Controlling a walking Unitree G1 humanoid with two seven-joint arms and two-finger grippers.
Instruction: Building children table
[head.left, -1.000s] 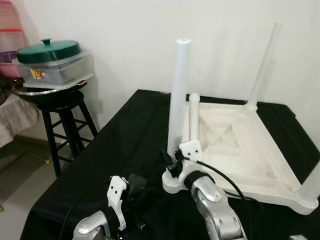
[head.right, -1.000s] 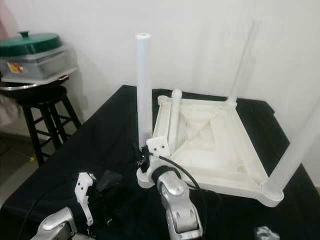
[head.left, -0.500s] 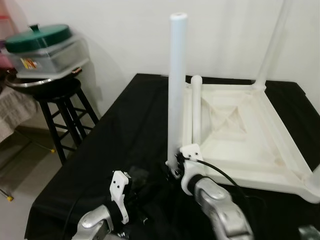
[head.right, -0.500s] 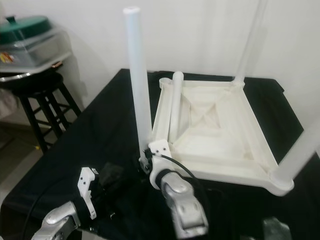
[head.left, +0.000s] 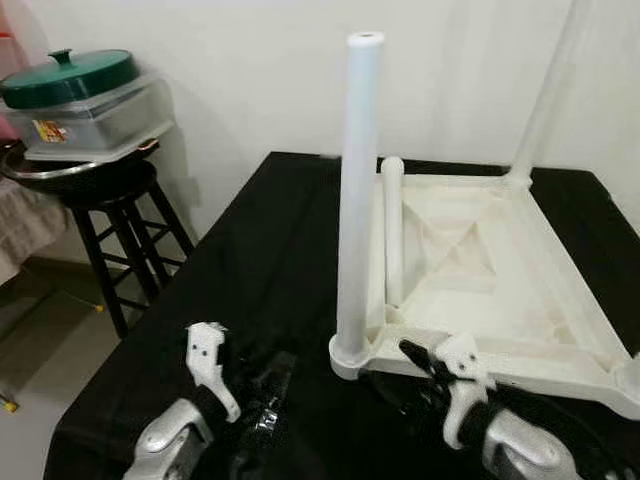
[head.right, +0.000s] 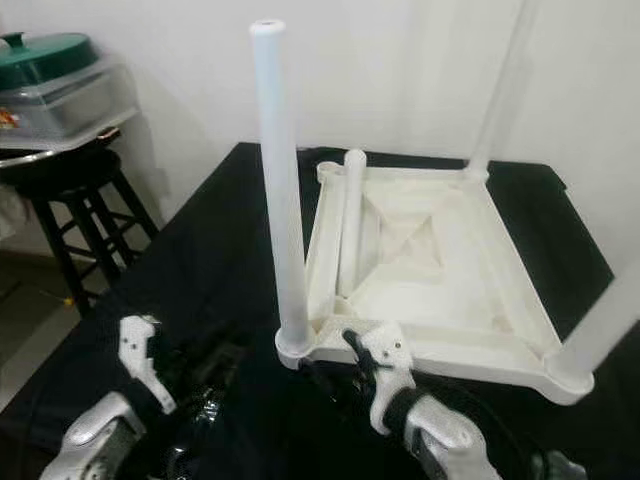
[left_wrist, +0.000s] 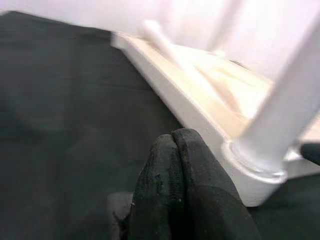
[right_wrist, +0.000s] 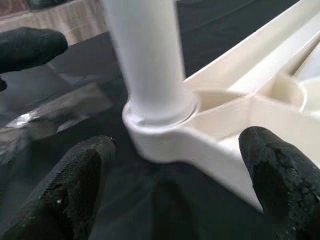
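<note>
Left eye view: the white children table (head.left: 500, 270) lies upside down at centre right on the black desk (head.left: 270, 260), three legs (head.left: 357, 200) upright.

Left wrist view: left hand (left_wrist: 172, 150), fingers pressed together, empty.

Right wrist view: right hand (right_wrist: 175, 175) spread wide before the leg's corner.

The far leg (head.left: 545, 95) of the upturned children's table (head.left: 520, 300) runs off the top edge, pale and washed out against the wall. The near right leg (head.right: 610, 320) is cut by the right edge. The loose leg (head.left: 392, 235) lying inside the frame hides its lower end behind the rim. The label (head.left: 48, 130) on the container on the stool is too small to read. The left wrist view is blurred, so the upright leg (left_wrist: 285, 107) there has soft edges
</note>
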